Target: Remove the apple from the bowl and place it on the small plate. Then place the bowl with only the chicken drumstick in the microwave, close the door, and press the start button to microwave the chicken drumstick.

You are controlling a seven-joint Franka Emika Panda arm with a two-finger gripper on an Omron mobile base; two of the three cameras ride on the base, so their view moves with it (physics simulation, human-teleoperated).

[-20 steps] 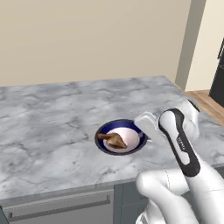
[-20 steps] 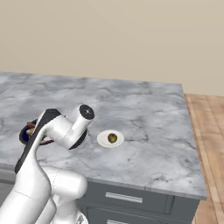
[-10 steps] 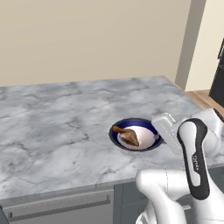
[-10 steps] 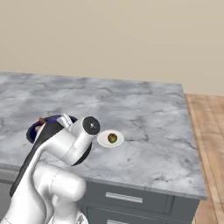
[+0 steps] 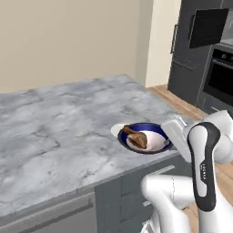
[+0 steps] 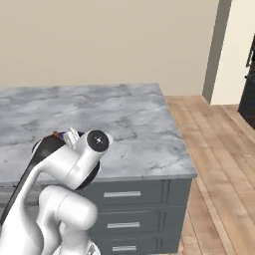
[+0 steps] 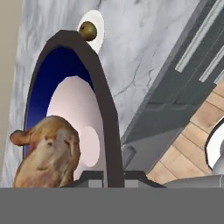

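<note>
A: Bowl (image 5: 150,136) position?
B: Clamped at its rim by the gripper (image 7: 113,177), over the counter (image 5: 59,123) edge, drumstick (image 5: 136,136) inside.
A: Apple (image 7: 88,30)?
B: On the plate (image 7: 97,21), at the bowl's twelve o'clock in the hand view.

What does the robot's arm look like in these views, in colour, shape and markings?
The arm is built of rounded glossy white segments. A dark band with small pale lettering runs along one link, and a round dark cap with a small pale mark closes a joint. The gripper shows dark grey finger tips. No cables show.
</note>
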